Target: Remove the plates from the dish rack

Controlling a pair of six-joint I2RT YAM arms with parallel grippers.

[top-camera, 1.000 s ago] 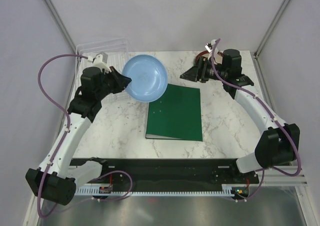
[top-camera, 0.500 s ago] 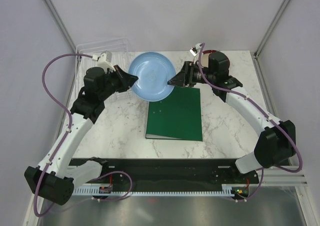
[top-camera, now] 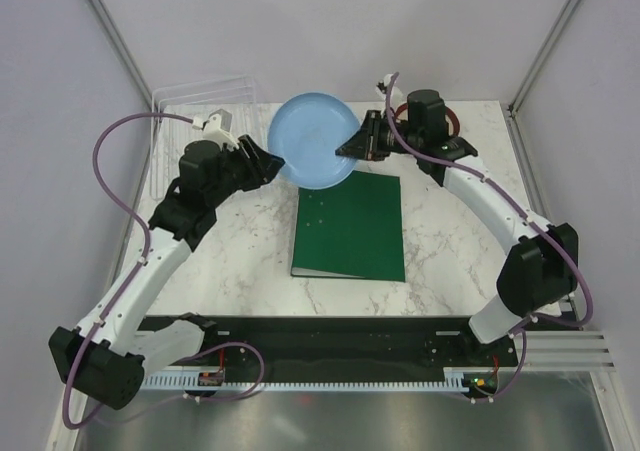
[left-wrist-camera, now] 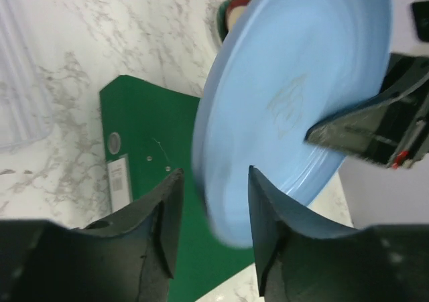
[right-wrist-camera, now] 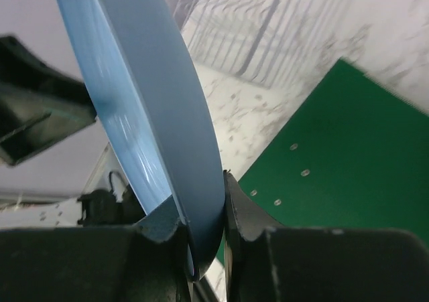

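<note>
Handover: light blue plate (top-camera: 312, 139) spans my tools, right tool (top-camera: 347, 149) clamped on its right rim, left tool (top-camera: 268, 160) straddling its left rim; left grip cannot be told.

The white marbled surface (top-camera: 440, 256) carries a green binder (top-camera: 350, 226), lying flat on the near side of the left hand (top-camera: 270, 159) and the right hand (top-camera: 347, 151). A clear dish rack (top-camera: 200, 96) sits beyond the left hand. A red plate (left-wrist-camera: 231, 11) lies just behind the right hand.

Plate (top-camera: 315, 151) betw. L fingers (top-camera: 264, 161), R fingers (top-camera: 353, 149)
</note>
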